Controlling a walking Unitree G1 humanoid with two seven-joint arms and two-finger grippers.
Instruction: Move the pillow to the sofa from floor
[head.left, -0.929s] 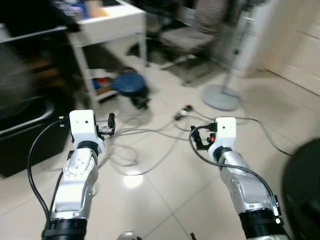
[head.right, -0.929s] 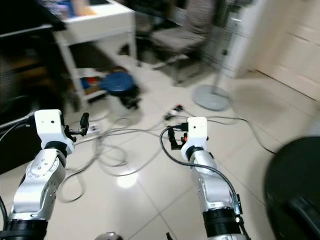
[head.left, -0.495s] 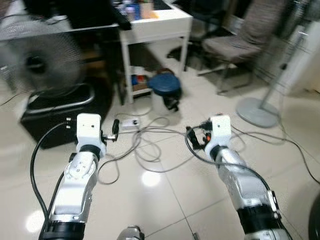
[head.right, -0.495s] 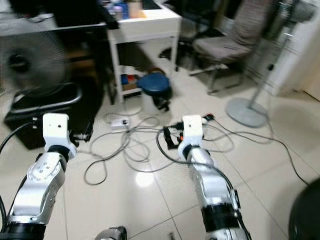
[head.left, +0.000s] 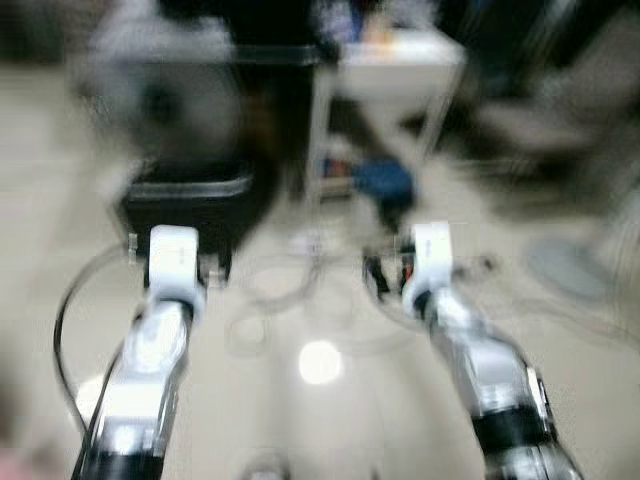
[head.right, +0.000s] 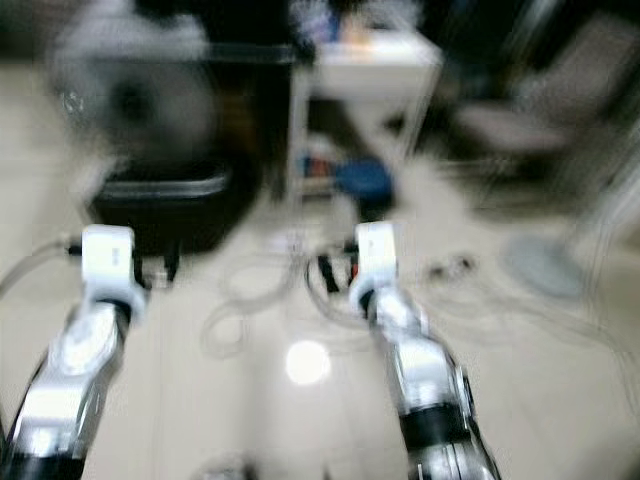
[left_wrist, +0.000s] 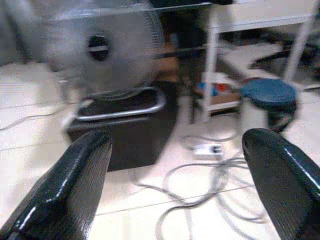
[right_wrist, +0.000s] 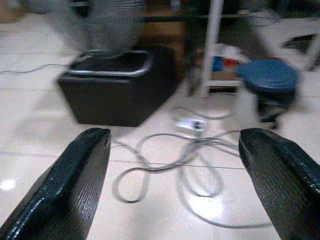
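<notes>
Both silver arms reach forward over a glossy tiled floor; the head views are blurred by motion. My left gripper (head.left: 214, 270) hangs at the left in front of a black box, and its fingers (left_wrist: 75, 180) stand wide apart with nothing between them. My right gripper (head.left: 383, 276) is held out over loose cables, and its fingers (right_wrist: 70, 180) are likewise spread wide and empty.
A black box (left_wrist: 125, 125) sits on the floor with a round fan (left_wrist: 100, 47) on or behind it. Beside it stand a white table (left_wrist: 250, 17) and a blue-lidded bin (left_wrist: 267, 95). A power strip (left_wrist: 207, 149) and looping cables (right_wrist: 195, 160) lie ahead. A fan base (head.right: 545, 265) stands at the right.
The camera has swung left, so the table, bin and chair have slid right and the black box and fan have come in. The picture is now blurred. The arms keep their pose.
</notes>
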